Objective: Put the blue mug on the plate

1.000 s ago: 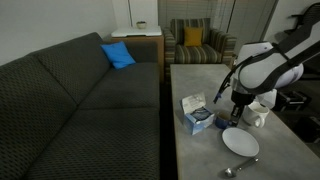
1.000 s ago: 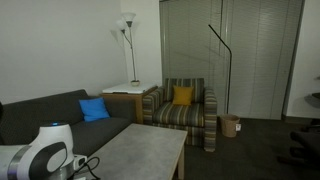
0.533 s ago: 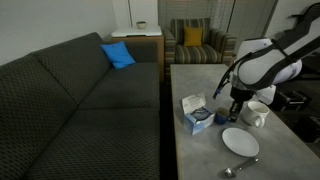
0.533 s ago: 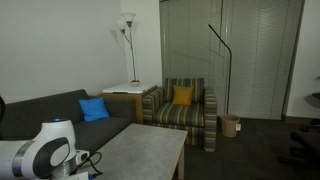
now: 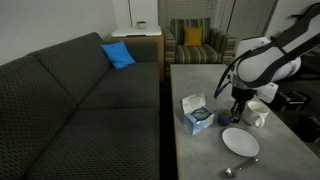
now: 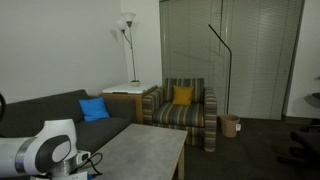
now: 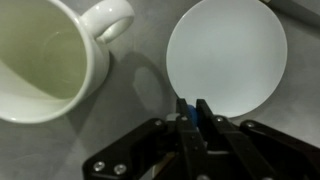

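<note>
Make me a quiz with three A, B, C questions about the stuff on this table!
1. In the wrist view, where is the white mug from the plate? A left, B right, C on it.
2. What colour is the sofa cushion? A red, B blue, C green.
3. What lies on the plate? A nothing, B a banana, C a fork.
Answers: 1 A, the mug sits left of the plate, apart from it. 2 B, it is bright blue. 3 A, its face is bare; the claw pinches the blue mug.
</note>
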`<act>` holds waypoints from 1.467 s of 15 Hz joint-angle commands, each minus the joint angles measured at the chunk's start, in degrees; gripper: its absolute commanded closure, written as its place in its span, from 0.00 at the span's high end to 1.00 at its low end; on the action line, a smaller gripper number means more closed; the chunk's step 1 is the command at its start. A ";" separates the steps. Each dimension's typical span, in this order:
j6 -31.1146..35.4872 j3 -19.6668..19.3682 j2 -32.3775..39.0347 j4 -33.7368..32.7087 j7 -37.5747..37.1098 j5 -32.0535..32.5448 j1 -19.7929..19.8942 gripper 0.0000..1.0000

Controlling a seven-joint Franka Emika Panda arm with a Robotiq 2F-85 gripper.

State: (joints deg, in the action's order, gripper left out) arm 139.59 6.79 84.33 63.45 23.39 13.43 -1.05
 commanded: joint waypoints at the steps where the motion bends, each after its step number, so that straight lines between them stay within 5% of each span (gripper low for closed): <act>1: -0.62 0.44 -1.99 1.59 -0.66 -0.66 0.78 0.03; 14: -12.00 4.42 -10.75 11.78 3.75 -0.46 4.28 0.03; 22: -4.46 3.07 -12.35 20.11 2.39 0.98 4.11 0.03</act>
State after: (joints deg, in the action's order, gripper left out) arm 130.70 10.49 75.01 77.53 26.62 13.69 2.32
